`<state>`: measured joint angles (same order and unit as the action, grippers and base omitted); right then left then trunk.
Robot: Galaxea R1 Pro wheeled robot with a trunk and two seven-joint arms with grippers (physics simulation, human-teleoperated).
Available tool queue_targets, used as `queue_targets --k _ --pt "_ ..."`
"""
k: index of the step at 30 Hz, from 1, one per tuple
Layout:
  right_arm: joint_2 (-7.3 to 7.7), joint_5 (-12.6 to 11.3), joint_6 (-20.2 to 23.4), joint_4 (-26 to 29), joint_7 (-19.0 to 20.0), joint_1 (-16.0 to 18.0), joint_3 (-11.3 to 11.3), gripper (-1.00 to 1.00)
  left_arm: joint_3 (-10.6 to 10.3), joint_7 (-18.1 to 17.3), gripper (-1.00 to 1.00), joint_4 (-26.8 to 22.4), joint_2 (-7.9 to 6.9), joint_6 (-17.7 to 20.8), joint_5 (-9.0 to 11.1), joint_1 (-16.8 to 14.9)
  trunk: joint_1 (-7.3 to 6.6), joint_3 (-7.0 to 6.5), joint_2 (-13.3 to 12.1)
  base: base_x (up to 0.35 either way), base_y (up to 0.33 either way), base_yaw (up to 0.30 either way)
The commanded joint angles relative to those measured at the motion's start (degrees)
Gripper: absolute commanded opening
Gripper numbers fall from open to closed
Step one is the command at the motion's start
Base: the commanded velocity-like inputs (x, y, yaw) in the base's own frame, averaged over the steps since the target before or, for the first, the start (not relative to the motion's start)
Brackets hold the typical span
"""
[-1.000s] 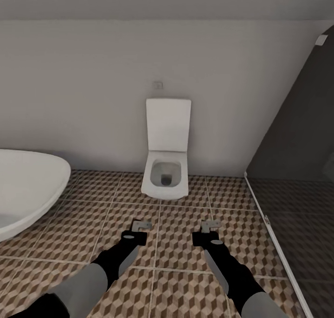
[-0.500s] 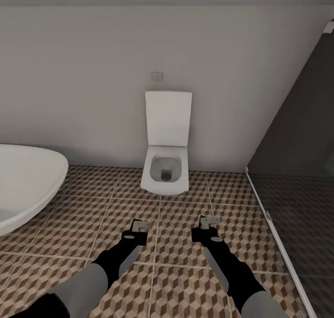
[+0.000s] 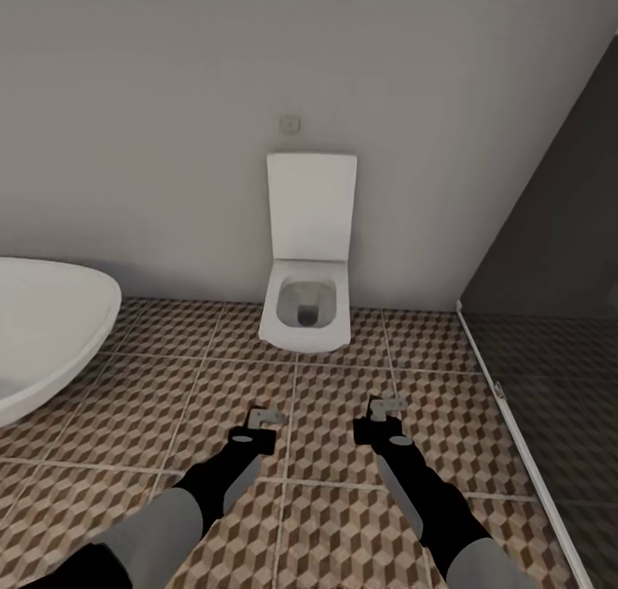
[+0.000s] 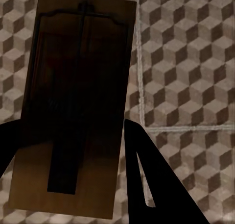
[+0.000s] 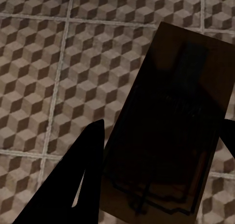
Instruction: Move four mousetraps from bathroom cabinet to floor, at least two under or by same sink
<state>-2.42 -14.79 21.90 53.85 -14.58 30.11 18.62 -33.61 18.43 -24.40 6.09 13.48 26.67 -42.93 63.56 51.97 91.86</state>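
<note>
Bathroom floor (image 3: 129, 400) with that brown-and-beige cube tile runs all the way to a plain pale wall (image 3: 154, 142). Each arm is carrying a mousetrap. Left wrist view has the left mousetrap (image 4: 73, 101), a dark flat plate with a thin wire bar across one end, pinched between the black fingers (image 4: 147, 175) of the left gripper (image 3: 263, 419), so that gripper is clamped on it. Same deal on the other side: the right mousetrap (image 5: 171, 126) sits between the right gripper (image 3: 388, 407) fingers (image 5: 73, 185), tilted a bit against the grout lines, held above the tile. From the head camera both traps look like small grey bits at the fingertips, low in the middle of the view, near each other but apart.

Further out, a white toilet (image 3: 306, 306) with its lid up stands at 12 o'clock from the grippers against the wall. A white tub (image 3: 43, 331) curves in at 9 o'clock. Dark glass shower panel (image 3: 558, 254) stands at about 2 o'clock, with a small wall plate (image 3: 290, 124) above the toilet.
</note>
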Motion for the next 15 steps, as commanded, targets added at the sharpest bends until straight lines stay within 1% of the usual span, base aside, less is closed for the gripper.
queue_targets --k 1,12,15 --pt "0.02 -0.59 0.16 0.09 -0.54 0.04 0.19 -1.0 -0.49 0.47 -1.0 -0.11 -0.03 0.32 0.23 -0.05 0.22 0.32 0.44 0.0 0.0 0.0" --pt "-0.04 -0.59 0.16 0.12 -0.54 0.04 0.25 -1.0 -0.49 0.47 -1.0 -0.12 0.06 0.32 0.23 -0.04 2.64 3.3 4.85 0.0 0.0 0.0" --pt "-0.04 -0.59 0.16 0.12 -0.54 0.04 0.22 -1.0 -0.49 0.47 -1.0 -0.15 0.06 0.29 0.23 -0.05 2.64 3.57 4.85 0.0 0.0 0.0"
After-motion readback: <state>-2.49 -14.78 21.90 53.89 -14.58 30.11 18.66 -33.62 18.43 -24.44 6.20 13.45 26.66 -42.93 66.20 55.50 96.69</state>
